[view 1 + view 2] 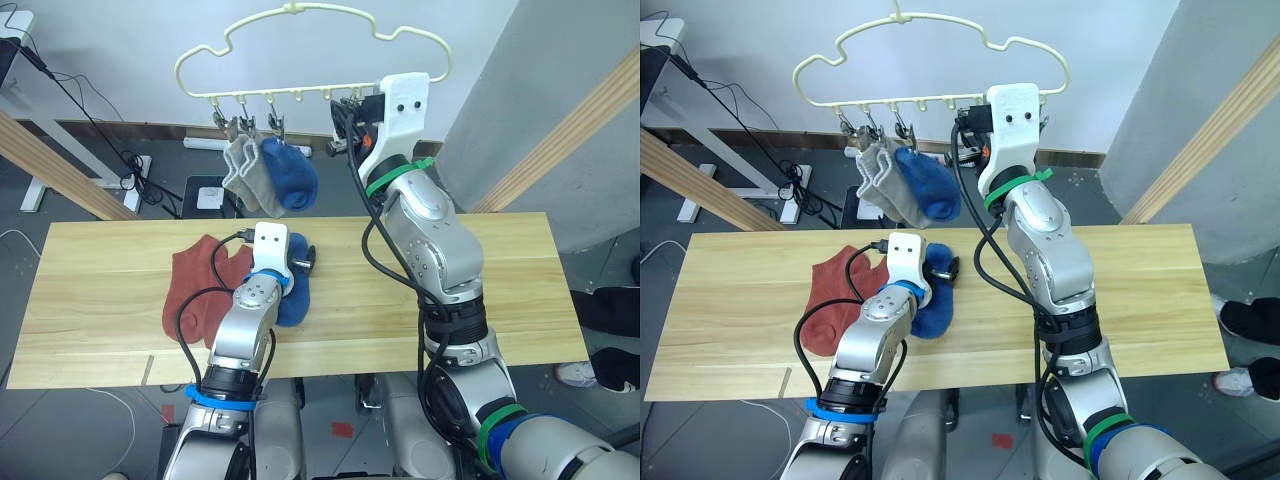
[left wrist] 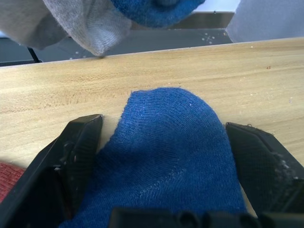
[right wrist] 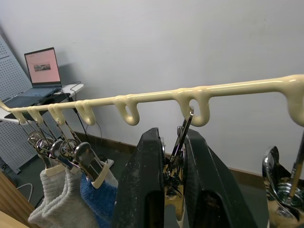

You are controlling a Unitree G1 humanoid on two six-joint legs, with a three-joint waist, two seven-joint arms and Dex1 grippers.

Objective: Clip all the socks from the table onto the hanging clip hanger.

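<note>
The pale yellow clip hanger [image 1: 290,93] hangs above the far edge of the table [image 1: 480,290]. Two grey socks [image 1: 245,170] and a blue sock [image 1: 292,175] hang from its left clips. My right gripper [image 3: 171,137] is raised to the bar and shut on a metal clip [image 3: 179,152] toward the right end. Another blue sock [image 2: 166,156] lies on the table beside rust-red socks [image 1: 200,280]. My left gripper [image 2: 164,128] is down over this blue sock, open, with one finger on each side of it.
Slanted wooden poles stand at the left [image 1: 60,165] and right [image 1: 570,130] of the table. Cables and a power strip [image 1: 140,170] lie on the floor behind. A person's shoes [image 1: 1250,320] show at the right edge. A laptop [image 3: 42,66] sits on a far desk.
</note>
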